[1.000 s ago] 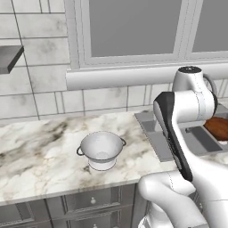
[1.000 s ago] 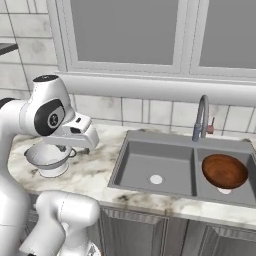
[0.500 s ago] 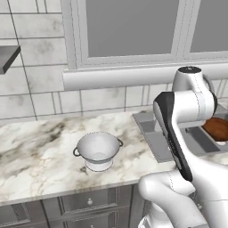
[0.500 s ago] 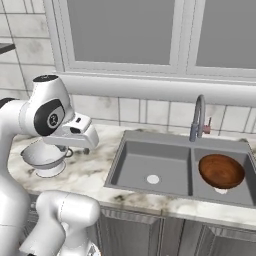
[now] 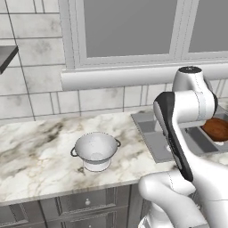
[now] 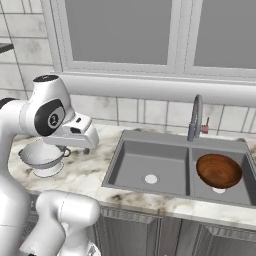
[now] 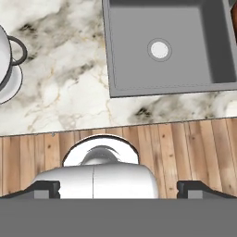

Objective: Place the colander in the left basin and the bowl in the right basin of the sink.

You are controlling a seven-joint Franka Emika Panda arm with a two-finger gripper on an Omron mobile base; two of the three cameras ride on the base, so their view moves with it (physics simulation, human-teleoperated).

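left base view: the colander (image 5: 95, 151) is seen upright on the marbled counter (image 5: 35, 151), well to the left of the sink (image 5: 149, 133), with a dark loop handle at either side of its rim. the bowl (image 5: 217, 128) is glimpsed past the white arm, low in the sink's far well, though part of it is cut off by the right border.

right base view: the sink (image 6: 150, 142) is shown whole, two grey wells split by a ridge under an arched faucet (image 6: 195, 118). the left basin (image 6: 135, 167) is marked by a pale round drain on its floor. the reddish-brown bowl (image 6: 218, 170) is set in the right basin (image 6: 240, 187), over its drain. the colander (image 6: 44, 157) is seen on the counter (image 6: 82, 172) left of the sink, partly hidden behind the arm's wrist.

hand view: the counter (image 7: 65, 88) and the left basin (image 7: 185, 65) are viewed from above, with a wooden floor (image 7: 41, 152) below the counter's edge. a slice of the colander (image 7: 7, 69), one dark handle included, is caught at the left border. the gripper (image 7: 119, 189) is shown with its two dark fingertips (image 7: 44, 189) spread wide apart and nothing between them, hanging well clear of the colander.
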